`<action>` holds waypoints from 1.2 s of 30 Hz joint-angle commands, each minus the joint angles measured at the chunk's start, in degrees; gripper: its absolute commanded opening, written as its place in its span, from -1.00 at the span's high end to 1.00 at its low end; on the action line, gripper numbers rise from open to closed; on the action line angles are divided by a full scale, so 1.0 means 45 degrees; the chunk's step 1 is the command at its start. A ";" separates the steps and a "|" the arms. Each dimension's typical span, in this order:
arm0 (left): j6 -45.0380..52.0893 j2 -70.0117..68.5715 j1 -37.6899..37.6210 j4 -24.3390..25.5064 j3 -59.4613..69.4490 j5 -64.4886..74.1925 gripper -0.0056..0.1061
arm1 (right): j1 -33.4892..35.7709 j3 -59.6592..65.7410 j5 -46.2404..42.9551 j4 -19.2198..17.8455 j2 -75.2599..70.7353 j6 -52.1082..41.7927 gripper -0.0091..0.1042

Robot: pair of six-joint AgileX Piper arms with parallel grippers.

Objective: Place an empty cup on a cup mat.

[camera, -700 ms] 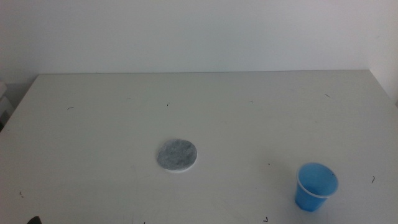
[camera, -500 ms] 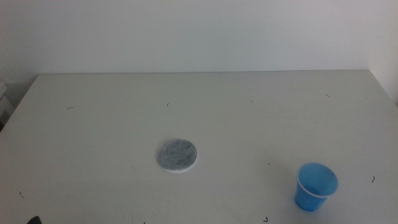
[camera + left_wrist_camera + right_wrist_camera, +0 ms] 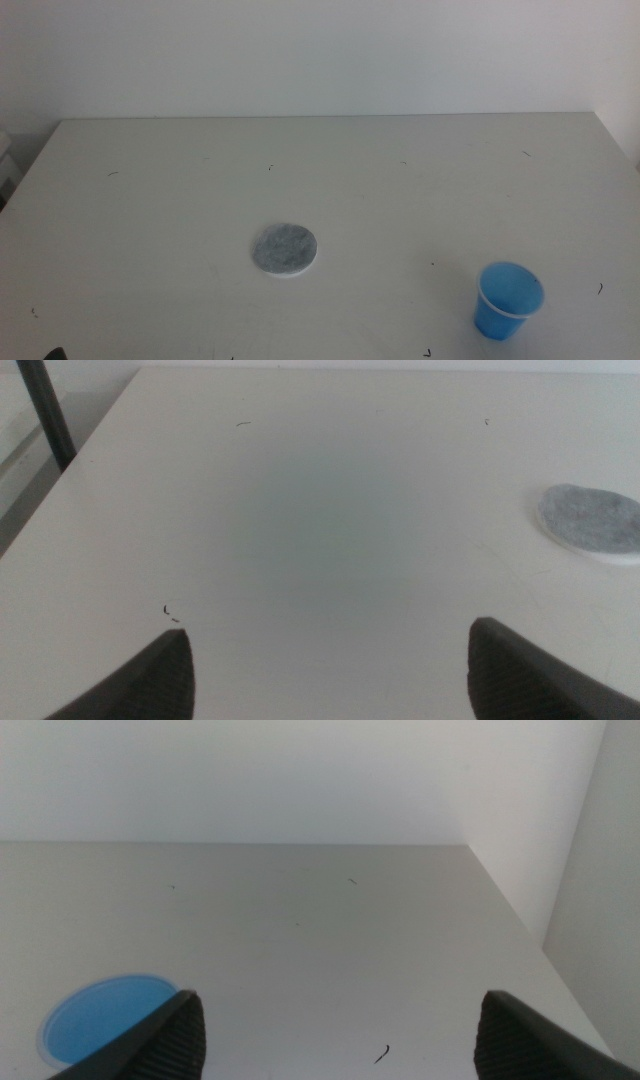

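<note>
Both the left gripper and right gripper hover spread apart, holding nothing; the cup stands upright, well apart from the cup mat on the white table.

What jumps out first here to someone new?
The bright blue cup, upright near the table's front right corner, is the only strong colour. The grey mat lies near the middle, bare and well apart from the cup. Both grippers are open and wait low at the front edge: the left gripper faces bare table left of the mat, the right gripper is to the right of the cup.
</note>
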 commanded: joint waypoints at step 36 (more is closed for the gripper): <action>-0.0138 -0.0163 0.0014 0.0005 -0.0075 -0.0864 -0.98 | 0.0024 -1.1698 0.7379 0.0771 0.8544 -0.0192 -0.78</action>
